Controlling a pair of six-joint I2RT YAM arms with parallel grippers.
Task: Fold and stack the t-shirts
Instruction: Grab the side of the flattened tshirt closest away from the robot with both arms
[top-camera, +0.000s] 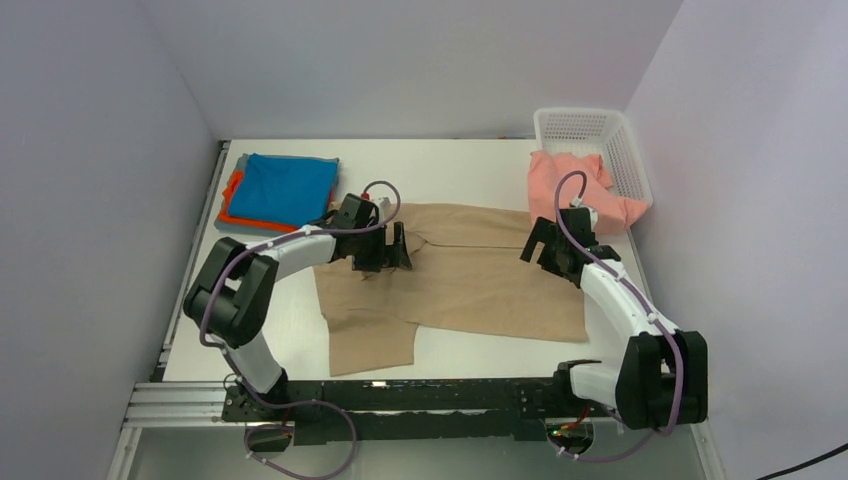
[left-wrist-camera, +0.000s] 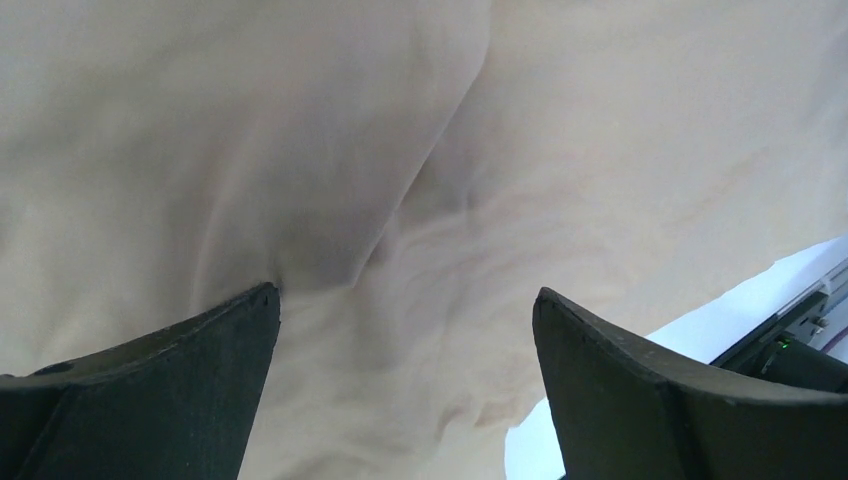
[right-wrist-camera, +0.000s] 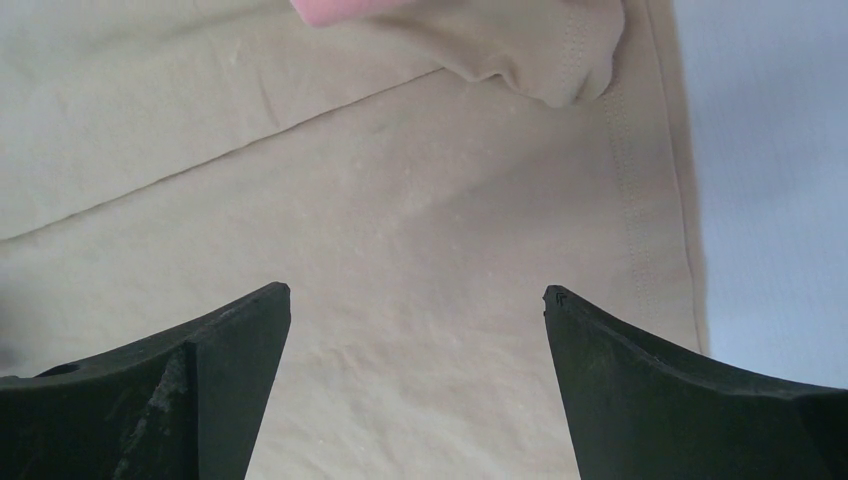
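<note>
White table fills the floor of a pale-walled booth, with a dark rail carrying both arm bases along its near edge. Just beyond the rail lies the tan t-shirt, spread mostly flat across the middle of the table, with one part reaching toward the rail at its near-left corner. The left gripper hangs over the far-left part of the tan t-shirt. Its jaws stand wide apart with nothing between them, and its wrist view shows creased tan cloth close below the fingers. The right gripper is over the far-right part of the tan t-shirt. Its jaws are likewise spread wide and hold nothing. Its wrist view shows smooth tan cloth, a stitched hem along the right side and bare table past that hem. Whether the left gripper's fingertips touch the cloth cannot be told; the right gripper's are clear of it. Beyond the tan t-shirt's left end, near the far-left corner of the table, a folded blue t-shirt lies on top of an orange t-shirt that shows only along its edges. Beyond the tan t-shirt's right end, a pink t-shirt sits in a crumpled heap, its near edge touching or overlapping the tan cloth. Against the far side of the heap stands a white lattice basket.
</note>
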